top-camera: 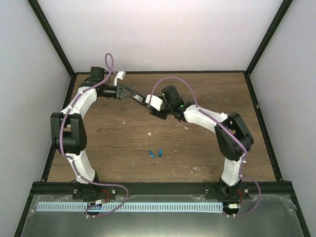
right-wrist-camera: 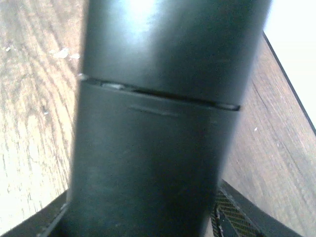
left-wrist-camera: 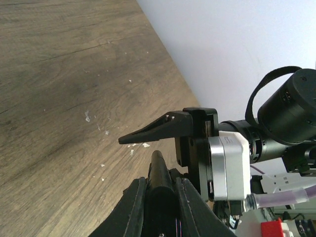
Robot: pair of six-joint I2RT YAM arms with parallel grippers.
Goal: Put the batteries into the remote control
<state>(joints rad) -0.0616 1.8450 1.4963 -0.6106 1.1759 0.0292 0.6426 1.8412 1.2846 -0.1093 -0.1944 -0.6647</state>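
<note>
The black remote control (top-camera: 138,97) hangs above the back of the table between both arms. My left gripper (top-camera: 129,94) is shut on one end of it; in the left wrist view the bar (left-wrist-camera: 160,170) sits clamped between the two fingers. My right gripper (top-camera: 149,104) straddles the other end. There the remote (right-wrist-camera: 163,123) fills the right wrist view, with a cover seam across it, and the pads (right-wrist-camera: 237,219) are still closing on its sides. One right finger (left-wrist-camera: 158,129) reaches over the remote's tip. Two blue batteries (top-camera: 151,154) (top-camera: 160,153) lie side by side on the table, nearer the arm bases.
The wooden table (top-camera: 197,148) carries pale specks of debris (top-camera: 150,134). A black frame edges it at the back and both sides (top-camera: 256,106), with white walls beyond. Both arm bases stand on the near rail (top-camera: 163,186).
</note>
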